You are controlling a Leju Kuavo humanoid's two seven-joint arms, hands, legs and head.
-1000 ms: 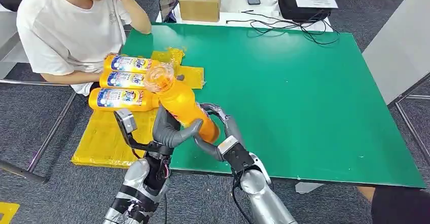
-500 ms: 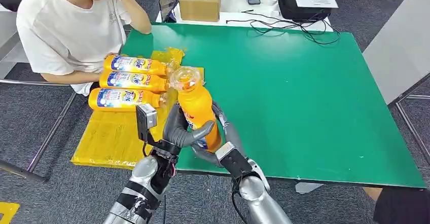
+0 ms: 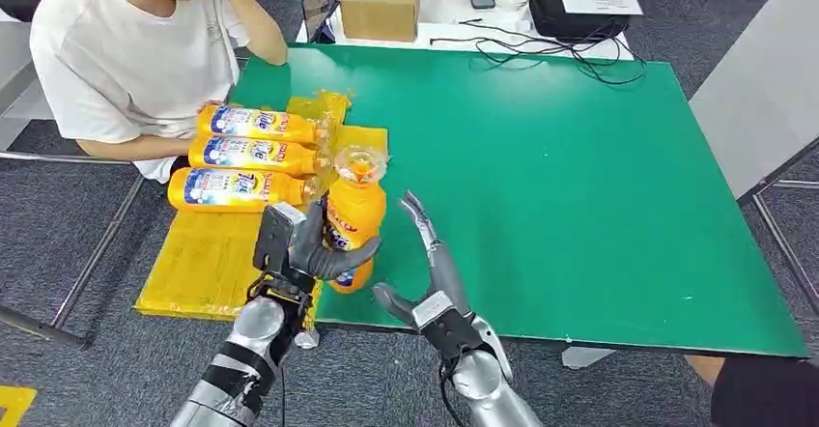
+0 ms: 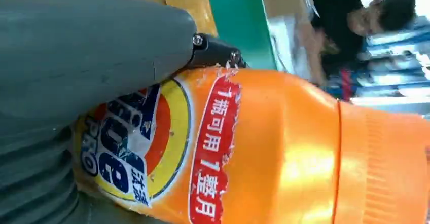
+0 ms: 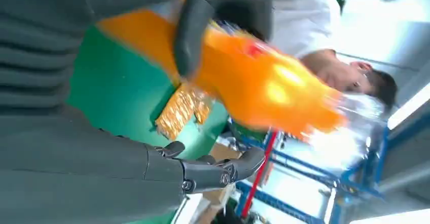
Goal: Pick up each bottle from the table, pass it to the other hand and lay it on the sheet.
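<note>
Left hand holds the bottle upright; right hand is spread beside it.

Your left hand (image 3: 324,248) grips the orange bottle (image 3: 353,219) around its lower body, cap up, at the yellow sheet's (image 3: 208,263) right edge. Your right hand (image 3: 425,263) stands just beside the bottle, fingers apart, holding nothing. Three more bottles (image 3: 237,154) lie side by side on the sheet. The sheet rests on the green counter (image 3: 560,176); a person (image 3: 135,60) sits at its far-left corner.
</note>
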